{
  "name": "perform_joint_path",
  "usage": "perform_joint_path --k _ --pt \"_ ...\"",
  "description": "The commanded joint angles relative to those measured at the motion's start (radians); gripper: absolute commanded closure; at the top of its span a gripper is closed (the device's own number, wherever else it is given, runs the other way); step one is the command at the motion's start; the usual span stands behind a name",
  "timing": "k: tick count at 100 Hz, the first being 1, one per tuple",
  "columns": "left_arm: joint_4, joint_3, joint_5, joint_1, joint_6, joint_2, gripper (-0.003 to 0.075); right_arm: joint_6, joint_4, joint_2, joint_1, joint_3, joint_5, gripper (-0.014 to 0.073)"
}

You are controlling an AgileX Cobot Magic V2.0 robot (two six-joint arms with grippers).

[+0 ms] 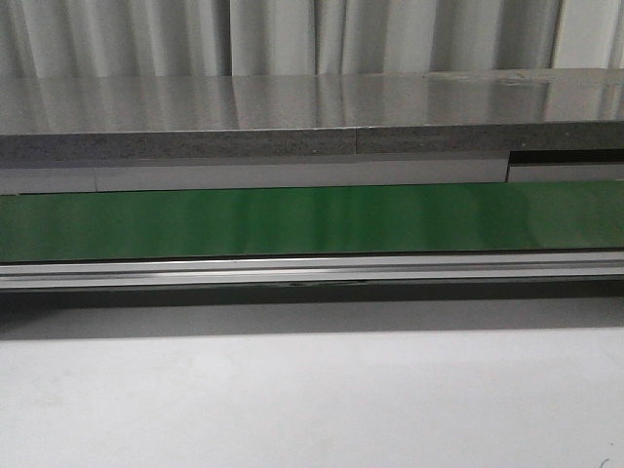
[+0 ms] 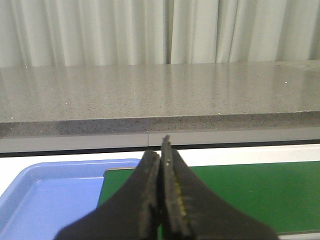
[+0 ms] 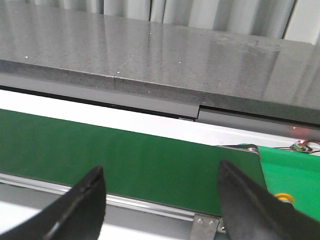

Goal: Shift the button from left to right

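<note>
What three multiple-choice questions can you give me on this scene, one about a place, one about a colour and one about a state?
1. Where is the blue tray?
A. Beside the end of the conveyor belt
B. On the floor
C. Inside a cardboard box

2. What colour is the conveyor belt?
A. Red
B. Black
C. Green

3. How do the grippers stand?
A. Both open
B. The left gripper shut, the right gripper open
C. Both shut

Answers: 1 A, the left wrist view shows the tray and the belt's end side by side. 2 C, the belt is green in all three views. 3 B, the left fingers press together with nothing between them, while the right fingers stand wide apart.
</note>
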Motion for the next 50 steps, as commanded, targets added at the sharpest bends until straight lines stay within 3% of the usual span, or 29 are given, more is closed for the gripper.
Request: perform_joint_path --k 1,23,50 --pt "-0.011 -0.027 -0.075 -0.008 -0.004 0.006 0.0741 0.004 0.029 -0.037 0.002 -0.013 0.007 0.0116" --pt "-0.011 -0.027 -0.075 -0.008 -0.004 0.006 0.0741 0.004 0.033 -0.057 0.002 -0.01 0.088 0.0165" --pt "-0.011 -0.027 -0.075 -0.008 -0.004 0.006 0.0741 0.004 0.033 -0.057 0.002 -0.01 0.084 0.051"
